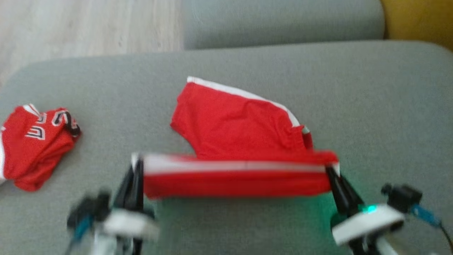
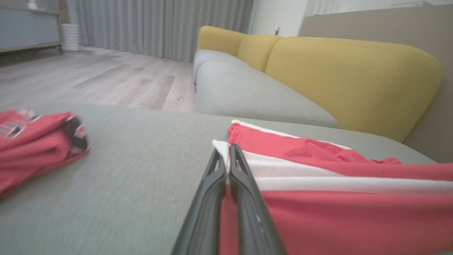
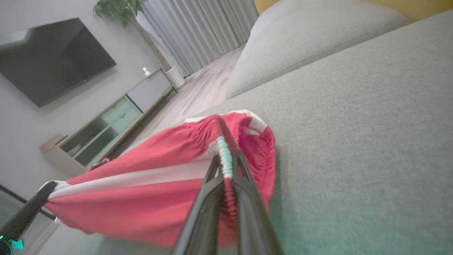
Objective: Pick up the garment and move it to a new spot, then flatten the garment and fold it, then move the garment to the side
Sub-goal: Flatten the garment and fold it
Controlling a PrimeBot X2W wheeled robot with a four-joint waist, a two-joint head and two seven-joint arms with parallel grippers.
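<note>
Down at about 7 o'clock in the head view, the left end effector point(image 1: 136, 168) is clenched on one end of the red garment point(image 1: 240, 124), its two dark fingers pressed together over the white stripe at that corner. At about 5 o'clock the right end effector point(image 1: 331, 170) is likewise pinched tight on the opposite end, where its wrist view shows gathered elastic between the fingers. Between the two, the garment's near edge is drawn into a taut, raised band running from 9 to 3 o'clock. The rest of the cloth slopes away toward 12 o'clock onto the grey cushion point(image 1: 371, 106), with white trim along its far side. Well apart at 9 o'clock, a red jersey point(image 1: 35, 148) with white and black lettering lies crumpled on the same cushion. Pale wood floor point(image 1: 88, 24) shows toward 11 o'clock and a yellow backrest point(image 1: 417, 21) toward 1 o'clock.
</note>
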